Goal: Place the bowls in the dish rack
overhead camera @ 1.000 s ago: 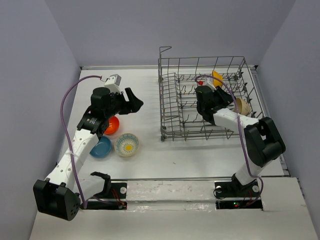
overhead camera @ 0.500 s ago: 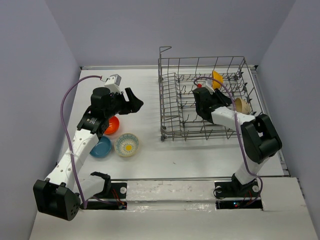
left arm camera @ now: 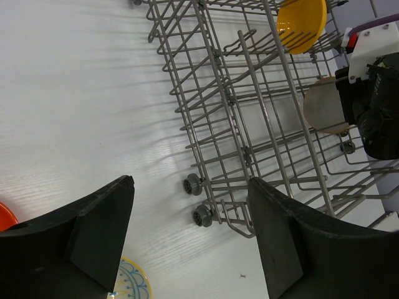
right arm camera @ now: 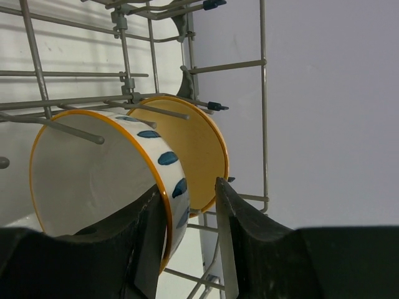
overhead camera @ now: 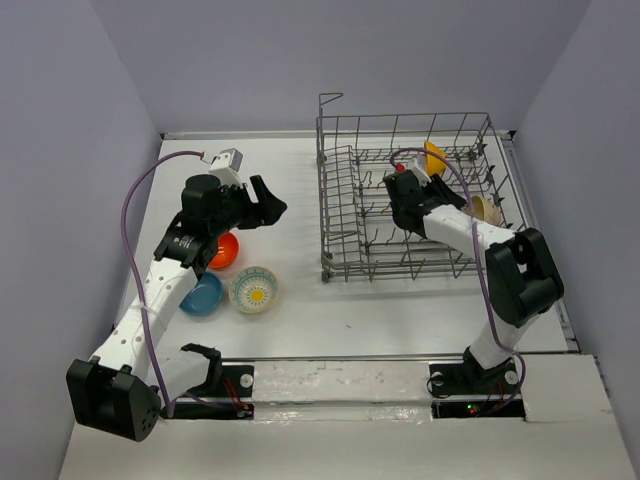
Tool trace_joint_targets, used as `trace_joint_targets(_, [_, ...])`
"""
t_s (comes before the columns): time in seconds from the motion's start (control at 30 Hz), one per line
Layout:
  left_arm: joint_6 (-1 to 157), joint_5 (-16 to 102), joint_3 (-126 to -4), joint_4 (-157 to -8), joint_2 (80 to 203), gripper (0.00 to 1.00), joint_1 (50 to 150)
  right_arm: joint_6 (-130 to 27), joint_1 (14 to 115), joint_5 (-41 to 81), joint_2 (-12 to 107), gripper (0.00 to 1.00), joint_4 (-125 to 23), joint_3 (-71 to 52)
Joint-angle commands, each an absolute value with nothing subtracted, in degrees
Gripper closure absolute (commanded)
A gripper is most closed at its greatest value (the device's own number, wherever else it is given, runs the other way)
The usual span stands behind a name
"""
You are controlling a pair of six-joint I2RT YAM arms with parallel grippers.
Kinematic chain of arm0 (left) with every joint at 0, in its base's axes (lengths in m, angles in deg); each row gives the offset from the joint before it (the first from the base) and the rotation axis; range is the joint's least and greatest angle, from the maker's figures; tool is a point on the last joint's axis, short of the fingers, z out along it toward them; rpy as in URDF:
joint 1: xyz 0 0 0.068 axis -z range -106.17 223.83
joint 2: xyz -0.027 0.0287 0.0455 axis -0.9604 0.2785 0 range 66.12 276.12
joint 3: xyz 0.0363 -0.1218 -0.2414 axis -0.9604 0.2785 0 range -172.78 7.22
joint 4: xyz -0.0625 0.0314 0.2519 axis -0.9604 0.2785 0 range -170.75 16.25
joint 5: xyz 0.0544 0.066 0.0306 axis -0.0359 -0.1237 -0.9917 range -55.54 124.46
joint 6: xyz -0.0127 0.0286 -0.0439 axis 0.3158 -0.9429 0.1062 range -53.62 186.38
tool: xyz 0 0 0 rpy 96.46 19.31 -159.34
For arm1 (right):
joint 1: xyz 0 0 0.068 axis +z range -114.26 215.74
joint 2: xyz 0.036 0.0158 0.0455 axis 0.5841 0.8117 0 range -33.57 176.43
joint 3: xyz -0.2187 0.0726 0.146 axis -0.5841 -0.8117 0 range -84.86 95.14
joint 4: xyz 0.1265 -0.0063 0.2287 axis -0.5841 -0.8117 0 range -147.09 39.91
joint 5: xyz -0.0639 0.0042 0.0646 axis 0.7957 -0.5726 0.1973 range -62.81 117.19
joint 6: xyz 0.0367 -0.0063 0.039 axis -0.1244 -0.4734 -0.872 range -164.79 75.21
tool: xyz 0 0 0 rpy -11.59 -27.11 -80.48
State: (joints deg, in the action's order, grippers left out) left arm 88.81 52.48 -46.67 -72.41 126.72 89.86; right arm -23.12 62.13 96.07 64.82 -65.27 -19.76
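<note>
Though in rack, bowl behind tines

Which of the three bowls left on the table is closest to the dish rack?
The white bowl with the yellow flower inside; the orange-red bowl and blue bowl sit farther from the grey wire dish rack.

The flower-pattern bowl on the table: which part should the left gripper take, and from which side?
Its rim, from above: the flower-pattern bowl sits upright, mouth up, so one finger can go inside the thin wall and one outside. Probably take the right-hand rim, away from the blue bowl close beside it. The left gripper is open.
</note>
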Motion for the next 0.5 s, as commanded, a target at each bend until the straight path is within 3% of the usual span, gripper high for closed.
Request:
trace_joint_targets(0.0, [88.9,53.7,-46.0,-75.4,126.7,0.17,89.6,-30.5,63.1,94.0,65.0,0.58,-72.1,-14.4])
trace_joint_targets(0.47, [89.0,53.4,-45.8,-75.4,126.7,0.18,88.2,-44.4,63.1,81.8,64.3,0.55,-89.0,-5.2])
